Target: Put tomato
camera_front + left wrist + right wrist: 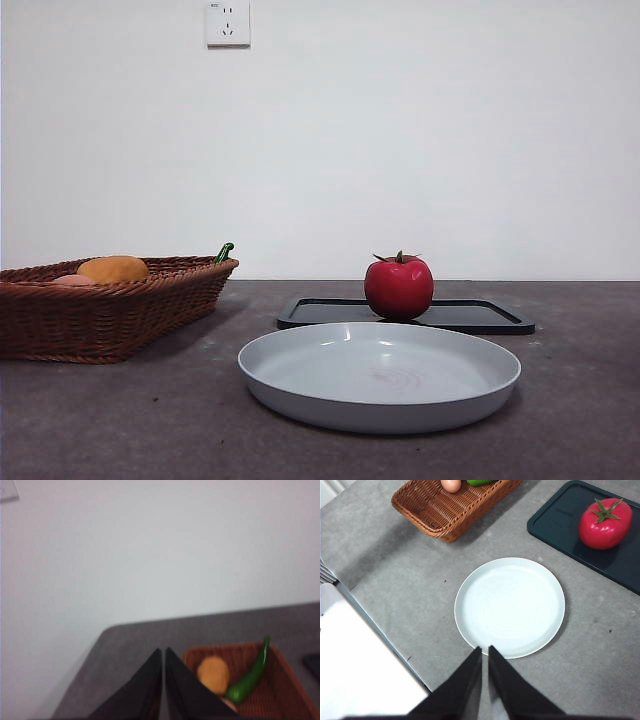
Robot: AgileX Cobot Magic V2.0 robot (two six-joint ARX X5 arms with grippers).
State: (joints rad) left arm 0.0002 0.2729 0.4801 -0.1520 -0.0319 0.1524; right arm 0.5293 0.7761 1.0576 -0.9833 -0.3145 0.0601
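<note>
The tomato (pixel 398 287) (pixel 604 523), glossy red with a green calyx, sits upright on a flat black tray (pixel 480 316) (pixel 560 525) behind the plate. In the right wrist view my right gripper (pixel 485 652) hangs high above the near rim of the plate, jaws shut and empty, well away from the tomato. My left gripper (pixel 163 655) is also shut and empty, raised beside the wicker basket. Neither arm shows in the front view.
A shallow grey-white plate (pixel 300 375) (pixel 470 630) lies in front of the tray. At the left stands a brown wicker basket (pixel 100 320) (pixel 285 690) (pixel 440 515) holding an orange-yellow fruit (pixel 113 268) (pixel 213 673), a green pepper (pixel 250 680) and a pale pink item (pixel 451 485). A white surface (pixel 355 670) borders the table.
</note>
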